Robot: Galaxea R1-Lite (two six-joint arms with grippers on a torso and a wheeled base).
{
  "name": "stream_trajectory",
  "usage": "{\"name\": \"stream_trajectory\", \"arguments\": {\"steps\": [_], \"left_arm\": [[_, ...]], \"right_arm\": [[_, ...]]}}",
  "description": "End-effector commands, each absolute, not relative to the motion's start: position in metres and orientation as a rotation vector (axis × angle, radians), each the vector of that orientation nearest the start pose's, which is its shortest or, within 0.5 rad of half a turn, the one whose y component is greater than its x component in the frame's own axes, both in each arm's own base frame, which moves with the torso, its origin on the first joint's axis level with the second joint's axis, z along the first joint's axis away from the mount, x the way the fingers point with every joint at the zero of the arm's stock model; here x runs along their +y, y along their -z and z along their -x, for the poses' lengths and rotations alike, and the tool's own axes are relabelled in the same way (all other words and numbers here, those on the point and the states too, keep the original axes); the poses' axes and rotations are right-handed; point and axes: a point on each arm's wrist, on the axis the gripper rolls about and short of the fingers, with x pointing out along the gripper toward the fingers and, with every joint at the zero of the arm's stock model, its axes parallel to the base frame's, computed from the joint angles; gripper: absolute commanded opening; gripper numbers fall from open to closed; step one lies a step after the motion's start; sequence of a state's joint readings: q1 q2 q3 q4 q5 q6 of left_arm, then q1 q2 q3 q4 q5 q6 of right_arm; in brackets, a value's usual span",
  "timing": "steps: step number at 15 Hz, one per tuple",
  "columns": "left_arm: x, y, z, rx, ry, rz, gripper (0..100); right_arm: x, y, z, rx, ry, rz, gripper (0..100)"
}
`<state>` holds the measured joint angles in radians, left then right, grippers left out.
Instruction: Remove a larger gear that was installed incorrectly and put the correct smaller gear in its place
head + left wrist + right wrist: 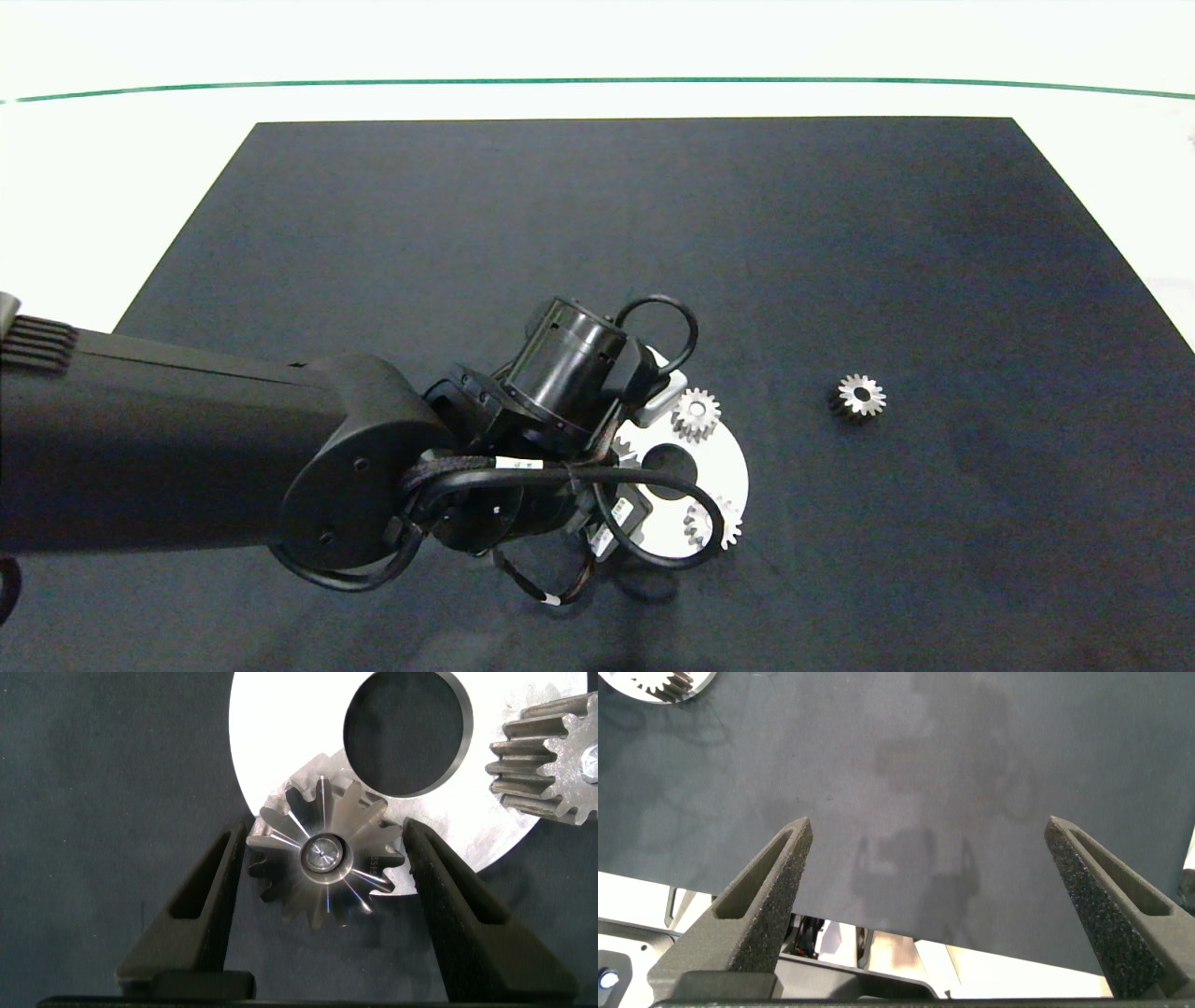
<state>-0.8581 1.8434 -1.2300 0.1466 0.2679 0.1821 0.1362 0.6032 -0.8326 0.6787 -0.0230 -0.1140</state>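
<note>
Your left end effector (322, 873) sits low over the round white plate (728, 467), its two fingers straddling the larger gear (322, 863) that is mounted on a pin at the plate's edge. One finger (201, 905) looks to be touching the tooth tips on its side; the other touches the teeth opposite, so the jaws are closed on the gear and grip it. That straddle makes sense: the long pointed teeth give the pads little flat surface, so centring on the bore lets both fingers close evenly and lift the gear straight off its pin.

In the head view your left arm hides that gear, though two short-toothed gears stay mounted on the plate, one (695, 413) at its far side and one (714, 527) at its near side. The smaller gear (860, 396) meant as the replacement lies loose on the dark mat (840, 233) covering the tabletop, well apart from the plate toward the right.

Your right end effector (934, 915) hangs spread wide over bare mat near its edge, grasping nothing, and is out of the head view
</note>
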Motion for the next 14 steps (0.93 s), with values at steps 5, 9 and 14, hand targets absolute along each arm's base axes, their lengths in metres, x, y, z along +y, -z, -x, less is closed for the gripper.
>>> {"name": "stream_trajectory", "arguments": {"steps": [5,9,14], "left_arm": [[-0.2544,-0.1852,-0.2280,0.586,0.620,-0.573,0],[-0.2535,-0.1837,-0.2280,0.592,0.619,-0.578,0],[-0.2528,-0.1842,-0.2267,0.600,0.620,-0.582,0]], "right_arm": [[-0.0009,-0.2404,0.0026,0.439,-0.134,0.149,100],[-0.0010,-0.2407,0.0030,0.435,-0.136,0.152,100],[-0.0010,-0.2418,0.0034,0.431,-0.134,0.151,100]]}}
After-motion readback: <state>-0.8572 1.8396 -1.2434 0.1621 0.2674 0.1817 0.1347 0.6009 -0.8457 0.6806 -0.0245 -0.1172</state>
